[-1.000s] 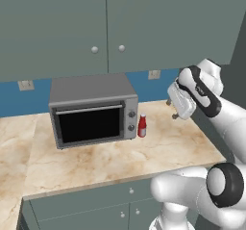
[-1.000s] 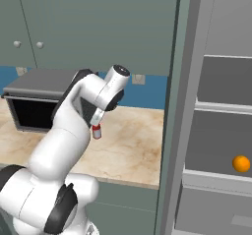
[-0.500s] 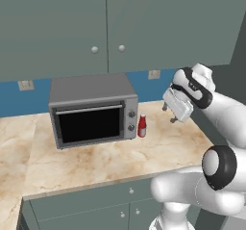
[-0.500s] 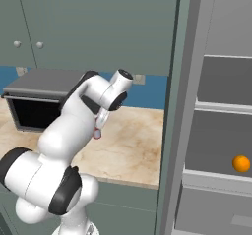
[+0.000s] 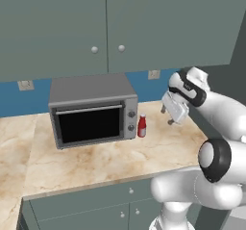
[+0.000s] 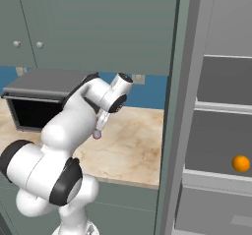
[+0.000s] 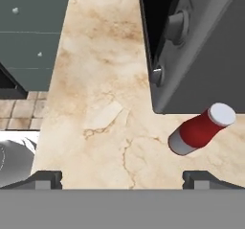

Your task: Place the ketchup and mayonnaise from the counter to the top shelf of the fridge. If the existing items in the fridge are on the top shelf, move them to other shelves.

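The ketchup (image 5: 141, 126), a slim red bottle with a white cap, stands on the beige marble counter (image 5: 110, 159) just right of the microwave. My gripper (image 5: 166, 117) hangs open a little to its right and above the worktop. In the hand view the ketchup (image 7: 201, 130) lies ahead to the right, beyond the open gripper (image 7: 122, 181), with nothing between the fingers. From the right base view the gripper (image 6: 101, 123) partly covers the ketchup (image 6: 97, 134). The fridge (image 6: 187, 81) stands open, its top shelf (image 6: 229, 56) bare where visible. An orange fruit (image 6: 241, 163) sits two shelves lower. The mayonnaise is out of view.
A grey microwave (image 5: 91, 109) with a dark door stands on the counter against the blue backsplash, close beside the ketchup. Grey-green wall cabinets (image 5: 105, 27) hang above. The fridge's side wall (image 6: 170, 131) borders the counter's right end. A grey drawer (image 6: 221, 214) sits below the fruit's shelf.
The gripper has come down and to the left, closer to the ketchup, staying open. The bottle, microwave and fruit have not moved.
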{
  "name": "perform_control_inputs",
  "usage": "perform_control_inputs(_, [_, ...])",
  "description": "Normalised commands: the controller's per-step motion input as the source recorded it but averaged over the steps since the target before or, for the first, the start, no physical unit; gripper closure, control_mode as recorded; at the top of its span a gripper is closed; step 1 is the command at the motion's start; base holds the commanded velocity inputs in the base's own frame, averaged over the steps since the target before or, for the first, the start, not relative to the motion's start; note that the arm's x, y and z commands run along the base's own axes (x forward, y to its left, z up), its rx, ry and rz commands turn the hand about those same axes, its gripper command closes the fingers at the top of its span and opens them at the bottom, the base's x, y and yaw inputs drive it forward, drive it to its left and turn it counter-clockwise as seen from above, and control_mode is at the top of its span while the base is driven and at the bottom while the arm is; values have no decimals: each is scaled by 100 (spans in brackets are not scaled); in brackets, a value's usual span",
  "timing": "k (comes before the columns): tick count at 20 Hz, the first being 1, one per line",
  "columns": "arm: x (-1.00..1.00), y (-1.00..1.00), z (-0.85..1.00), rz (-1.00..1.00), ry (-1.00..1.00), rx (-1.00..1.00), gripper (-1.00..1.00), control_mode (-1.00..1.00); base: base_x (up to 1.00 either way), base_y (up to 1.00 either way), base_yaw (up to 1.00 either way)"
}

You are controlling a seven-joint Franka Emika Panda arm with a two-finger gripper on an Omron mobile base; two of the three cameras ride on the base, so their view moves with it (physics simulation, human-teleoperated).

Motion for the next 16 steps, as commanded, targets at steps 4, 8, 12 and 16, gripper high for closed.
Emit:
perform_control_inputs(4, [31, 0, -26, 0, 12, 6, -100, -100, 0, 0, 0])
perform_control_inputs(8, [28, 0, -7, 0, 11, 4, -100, -100, 0, 0, 0])
perform_control_inputs(12, [0, -2, -8, 0, 8, 0, -100, -100, 0, 0, 0])
perform_control_inputs(16, [0, 0, -4, 0, 5, 0, -100, -100, 0, 0, 0])
